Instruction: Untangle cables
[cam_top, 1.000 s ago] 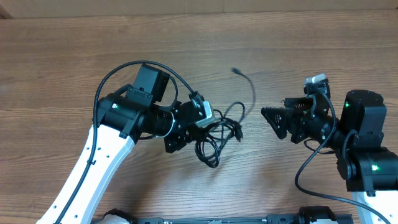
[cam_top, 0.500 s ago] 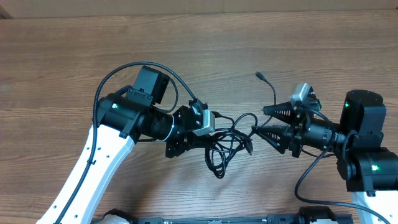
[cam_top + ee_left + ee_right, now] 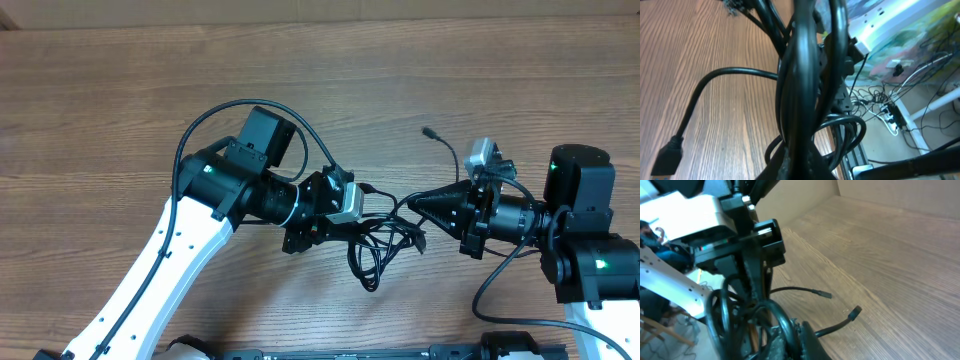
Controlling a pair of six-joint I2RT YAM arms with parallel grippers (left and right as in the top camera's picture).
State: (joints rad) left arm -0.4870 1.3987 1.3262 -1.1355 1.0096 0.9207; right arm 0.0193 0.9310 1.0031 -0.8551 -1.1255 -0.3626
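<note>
Left gripper (image 3: 345, 222) clamping cables (image 3: 390, 230); right gripper (image 3: 416, 203) closed, pinching same tangle. Pulling apart would risk tightening knot, or thin cord slipping free.

- From overhead, the left claw (image 3: 338, 226) has its fingertips buried under its wrist camera (image 3: 347, 203) and the cables (image 3: 385, 240). I can't follow single strands in that knot.
- My left wrist view is filled with blurred cables right against the lens, and they cover the fingers.
- A plug (image 3: 664, 156) there is cropped at the lower left corner.
- The right claw (image 3: 415, 205) meets the knot, but I can't tell whether a strand sits between its closed tips.
</note>
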